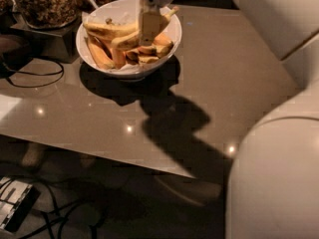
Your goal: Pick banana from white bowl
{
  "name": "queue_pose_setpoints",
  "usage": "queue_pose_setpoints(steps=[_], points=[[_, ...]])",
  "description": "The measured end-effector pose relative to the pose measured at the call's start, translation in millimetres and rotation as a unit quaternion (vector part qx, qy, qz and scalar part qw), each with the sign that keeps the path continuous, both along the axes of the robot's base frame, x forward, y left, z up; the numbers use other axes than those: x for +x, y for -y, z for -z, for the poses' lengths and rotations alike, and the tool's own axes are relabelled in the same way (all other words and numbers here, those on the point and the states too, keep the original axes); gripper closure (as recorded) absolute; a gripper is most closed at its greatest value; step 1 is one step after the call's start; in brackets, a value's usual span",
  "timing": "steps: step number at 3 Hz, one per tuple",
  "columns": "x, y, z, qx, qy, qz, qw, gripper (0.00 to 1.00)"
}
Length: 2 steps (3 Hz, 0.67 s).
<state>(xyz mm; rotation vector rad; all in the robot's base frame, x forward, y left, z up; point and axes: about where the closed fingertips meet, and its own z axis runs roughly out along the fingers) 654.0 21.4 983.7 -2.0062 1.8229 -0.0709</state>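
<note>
The white bowl (124, 72) stands at the back left of the table and holds several bananas. My gripper (149, 28) comes down from the top edge into the bowl. It is shut on the banana (127, 40), a long curved yellow one that lies across the pile. The banana's tip (172, 11) sticks up over the far right rim. A second long banana (102, 29) lies behind it. Shorter orange-tinged ones (102, 56) lie at the left and front of the bowl.
A glass jar of brown nuts (47, 4) stands on a dark stand left of the bowl. A black cable (35, 79) loops on the brown table (224, 83). My arm's white body (279, 178) fills the right side. Cables and a device (15, 208) lie on the floor.
</note>
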Motion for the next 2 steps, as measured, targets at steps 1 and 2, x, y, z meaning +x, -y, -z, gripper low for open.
queue_pose_setpoints(steps=[1,2], points=[[-1,2,-1,0.001,0.001,0.001,1.0,1.0],[-9,-4,-11,0.01,0.013,-0.016,0.9997,1.0]])
